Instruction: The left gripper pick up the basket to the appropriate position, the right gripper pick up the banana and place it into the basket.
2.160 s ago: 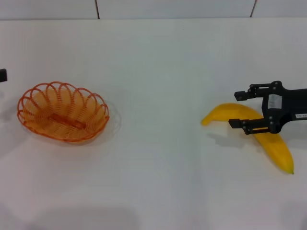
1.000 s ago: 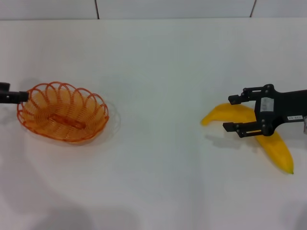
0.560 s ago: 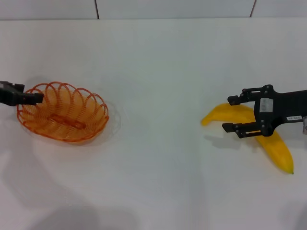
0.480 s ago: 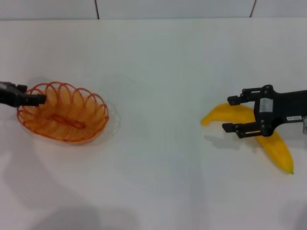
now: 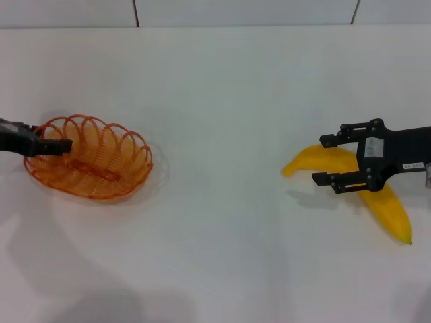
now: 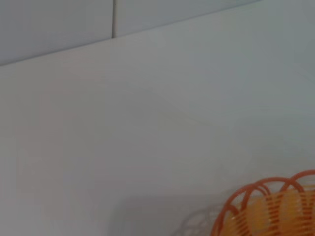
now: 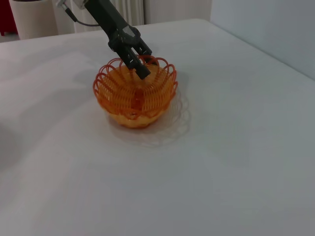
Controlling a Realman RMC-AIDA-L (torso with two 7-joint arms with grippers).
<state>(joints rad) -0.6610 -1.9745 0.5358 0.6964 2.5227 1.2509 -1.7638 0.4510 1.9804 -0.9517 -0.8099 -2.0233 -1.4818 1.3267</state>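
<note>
Left gripper [image 5: 60,144] reaches over the left rim of the shallow orange wire basket [image 5: 101,168], seeking a rim hold; finger state unclear. Right gripper [image 5: 324,159], fingers wide, hovers above the yellow curved banana [image 5: 390,208] lying at right, ready to grasp.

Bare white table [image 5: 229,222] lies between basket [image 5: 89,157] and banana [image 5: 377,192]; nothing stands there. Left gripper [image 5: 59,145] sits at the basket's left rim, right gripper [image 5: 330,160] over the banana.
</note>
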